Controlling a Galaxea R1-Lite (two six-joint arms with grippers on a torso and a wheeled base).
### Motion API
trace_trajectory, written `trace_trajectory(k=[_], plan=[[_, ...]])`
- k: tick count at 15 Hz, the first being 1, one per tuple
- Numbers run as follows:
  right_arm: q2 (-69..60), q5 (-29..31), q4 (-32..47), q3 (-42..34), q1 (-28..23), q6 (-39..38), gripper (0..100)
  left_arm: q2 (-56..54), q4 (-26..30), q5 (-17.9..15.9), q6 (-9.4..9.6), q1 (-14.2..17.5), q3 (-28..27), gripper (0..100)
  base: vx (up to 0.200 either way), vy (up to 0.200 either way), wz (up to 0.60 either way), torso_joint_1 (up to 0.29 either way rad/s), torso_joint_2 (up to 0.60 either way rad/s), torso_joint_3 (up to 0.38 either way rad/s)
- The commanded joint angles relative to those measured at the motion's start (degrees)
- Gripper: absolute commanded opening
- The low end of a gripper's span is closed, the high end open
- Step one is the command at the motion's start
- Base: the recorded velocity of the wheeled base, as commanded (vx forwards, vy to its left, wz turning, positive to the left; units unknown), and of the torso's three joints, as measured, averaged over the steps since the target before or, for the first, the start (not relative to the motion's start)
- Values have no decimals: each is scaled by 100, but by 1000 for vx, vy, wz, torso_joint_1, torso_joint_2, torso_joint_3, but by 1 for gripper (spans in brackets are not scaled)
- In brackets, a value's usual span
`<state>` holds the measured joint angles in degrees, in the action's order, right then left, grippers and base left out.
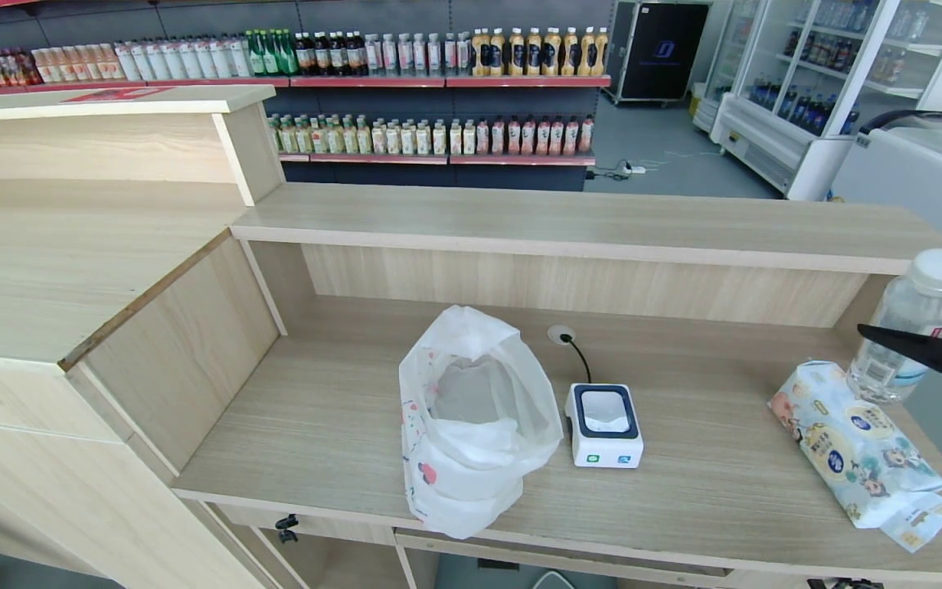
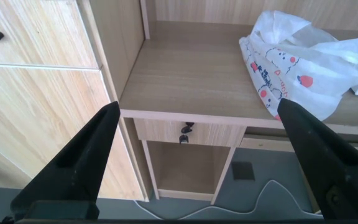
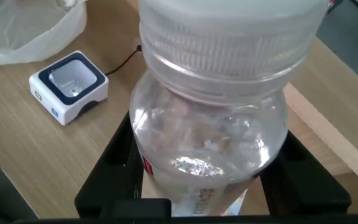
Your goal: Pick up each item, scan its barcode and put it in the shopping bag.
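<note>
A clear water bottle (image 1: 917, 319) with a white cap is held tilted in the air above the counter's right end. My right gripper (image 1: 900, 348) is shut on the water bottle (image 3: 210, 124), with one black finger on either side of its body. A printed pack of wet wipes (image 1: 855, 446) lies flat below it. The white shopping bag (image 1: 471, 417) stands open at mid-counter, with the white barcode scanner (image 1: 603, 424) right beside it. My left gripper (image 2: 197, 162) hangs open and holds nothing, higher than the counter top and in front of its left part, away from the bag (image 2: 303, 62).
The wooden counter (image 1: 316, 425) has a raised ledge behind and a tall side panel (image 1: 185, 343) on the left. The scanner's cable (image 1: 579, 356) runs back to a hole in the top. Drawers and an open space lie beneath. Shelves of drinks stand far behind.
</note>
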<state>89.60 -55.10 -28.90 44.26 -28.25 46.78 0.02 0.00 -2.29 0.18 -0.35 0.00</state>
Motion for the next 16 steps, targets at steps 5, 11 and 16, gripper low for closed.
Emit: trace_trajectory(k=[5, 11, 16], plan=[[-4, 87, 69, 82, -58, 745, 0, 6, 0, 1, -1, 0, 0, 100, 0, 0, 240, 2, 2, 0], [778, 52, 43, 399, 627, 1475, 0, 6, 0, 1, -1, 0, 0, 100, 0, 0, 400, 2, 0, 0], [1569, -185, 52, 548, 1032, 2231, 0, 6, 0, 1, -1, 0, 0, 100, 0, 0, 0, 0, 0, 0]])
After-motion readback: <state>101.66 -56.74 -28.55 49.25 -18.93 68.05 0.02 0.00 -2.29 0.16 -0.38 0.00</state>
